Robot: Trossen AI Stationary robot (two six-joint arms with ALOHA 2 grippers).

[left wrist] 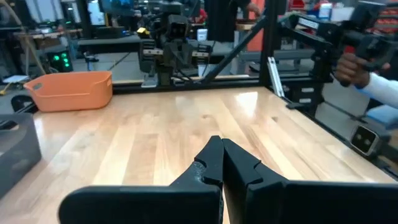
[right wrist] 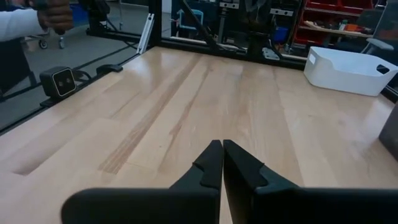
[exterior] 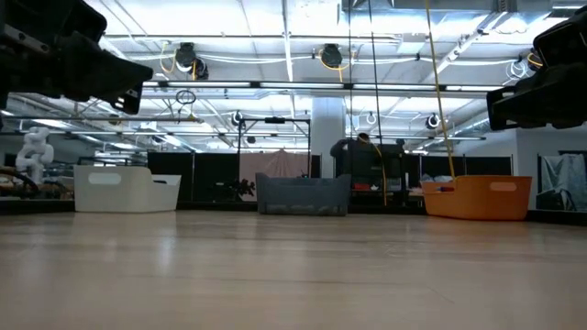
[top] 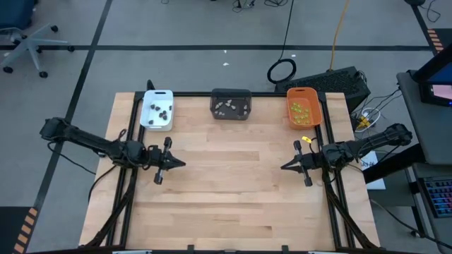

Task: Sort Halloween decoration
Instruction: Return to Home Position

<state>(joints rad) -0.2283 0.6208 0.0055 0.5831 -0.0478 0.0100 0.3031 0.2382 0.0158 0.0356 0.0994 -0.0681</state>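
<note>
The Halloween decoration lies sorted in three trays along the far edge: dark pieces [top: 162, 111] in the white tray [top: 157, 99], pale pieces [top: 227, 107] in the dark grey tray [top: 231, 94], lime green pieces [top: 301, 111] in the orange tray [top: 316, 106]. One small yellow tag is on the right arm's cable. My left gripper [top: 182, 163] is shut and empty at the table's left, pointing right. My right gripper [top: 284, 167] is shut and empty at the right, pointing left.
Bare wooden tabletop [top: 233, 183] stretches between the two grippers and toward the near edge. A black frame [top: 131, 134] runs along the table's sides. A person's hand [right wrist: 53, 14] shows beyond the table's near side.
</note>
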